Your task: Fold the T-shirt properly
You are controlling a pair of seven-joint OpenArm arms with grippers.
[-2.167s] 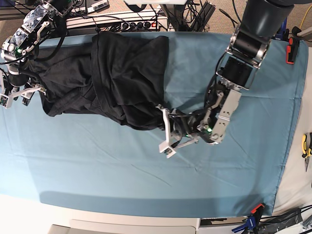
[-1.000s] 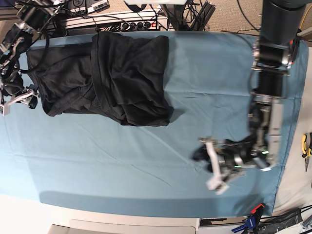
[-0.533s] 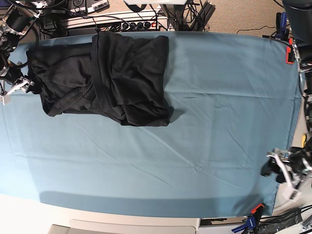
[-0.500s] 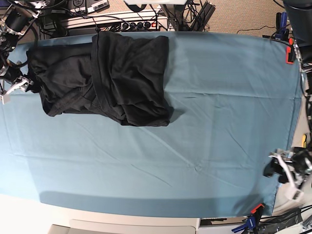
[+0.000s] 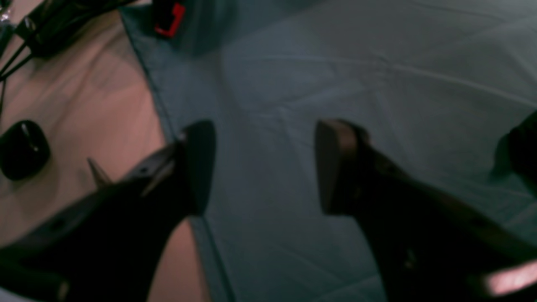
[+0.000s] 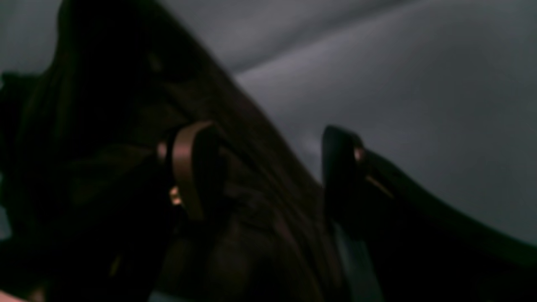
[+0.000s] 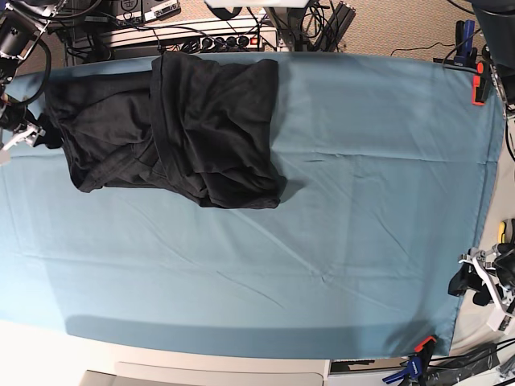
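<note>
Base view, nearest edge first: the left hand [image 7: 481,288] sits at the bottom-right corner of the teal cloth [image 7: 338,241] covering the bench, its fingers spread and gripping nothing. A couple of seconds ago it was at the shirt's lower hem, near the middle of the cloth; it has since swung all the way out to this corner, well apart from the garment. The left wrist view agrees, showing spread fingers [image 5: 201,167] over the cloth's edge with only bare fabric between them.

Farther back, the T-shirt [image 7: 185,129] lies in the upper-left part of the cloth, bunched and doubled over itself, one thick fold running down its middle and a rumpled lower corner. It has kept its shape over the last second.

At the far left edge, the right hand [image 7: 18,133] has come down to just beside the shirt's sleeve end, also spread; its wrist view shows dark fabric beneath the fingers [image 6: 191,167] but none pinched.

Judging by this, the left arm has let go and retreated, yet the fold looks untidy rather than proper.
</note>
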